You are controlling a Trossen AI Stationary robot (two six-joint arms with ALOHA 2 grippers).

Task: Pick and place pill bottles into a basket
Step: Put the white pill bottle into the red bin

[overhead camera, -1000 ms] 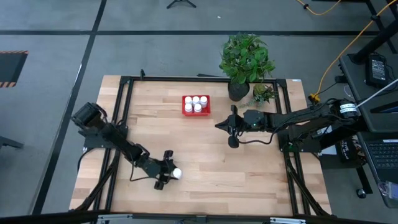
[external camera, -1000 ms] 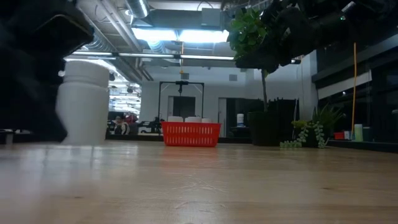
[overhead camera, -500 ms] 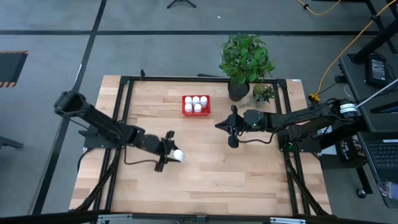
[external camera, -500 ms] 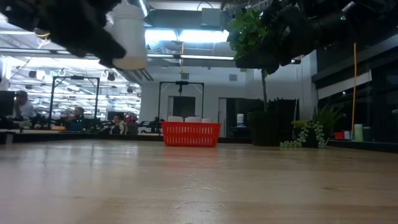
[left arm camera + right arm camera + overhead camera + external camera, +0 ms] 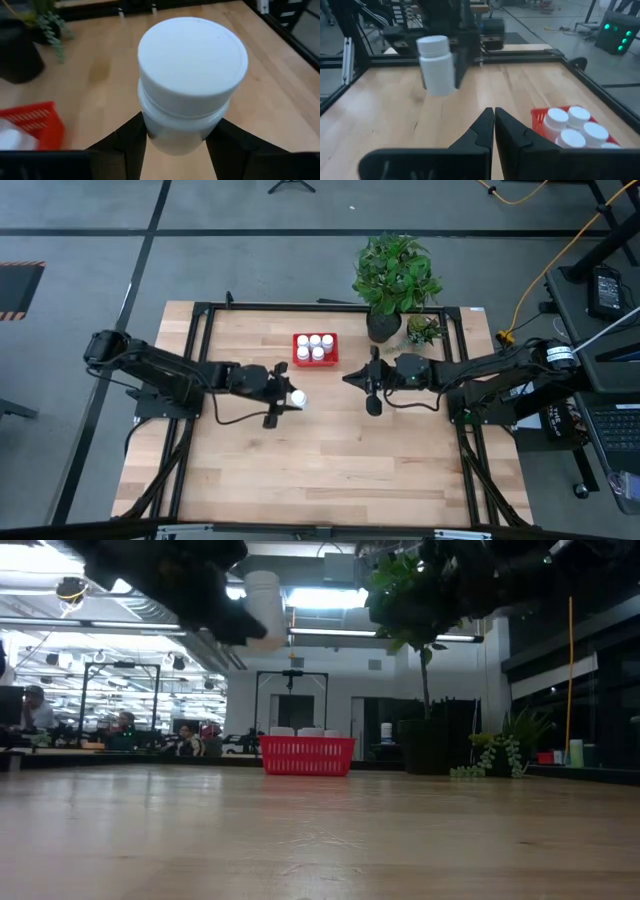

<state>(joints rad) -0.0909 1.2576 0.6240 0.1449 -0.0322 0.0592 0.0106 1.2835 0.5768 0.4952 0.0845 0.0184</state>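
Note:
My left gripper point(image 5: 287, 397) is shut on a small white pill bottle point(image 5: 297, 397) above the table's middle, nearer than the red basket point(image 5: 298, 350). The bottle also shows in the left wrist view point(image 5: 192, 65) and the low view point(image 5: 264, 608). The basket point(image 5: 307, 756) sits at the far middle of the table and holds several white-capped bottles point(image 5: 317, 345). My right gripper point(image 5: 348, 378) is shut and empty above the table, to the right of the basket; in its wrist view its fingers point(image 5: 485, 127) are closed together. My left gripper pinches the bottle's body below the cap point(image 5: 175, 137) between its two fingers point(image 5: 131, 137), one on each side. The fingers come level from the table's left. The bottle is upright, cap up, lifted clear of the table.
A dark pot with a leafy plant point(image 5: 385, 280) and a smaller plant point(image 5: 423, 330) stand at the far right, behind my right arm. Bare wood lies along the near half of the table point(image 5: 330, 470). People show in the room beyond the table point(image 5: 35, 705).
My left gripper has carried the bottle from the near left of the table up and toward the far edge and the right, toward the basket. The bottle has been lifted well clear of the table and stays upright.

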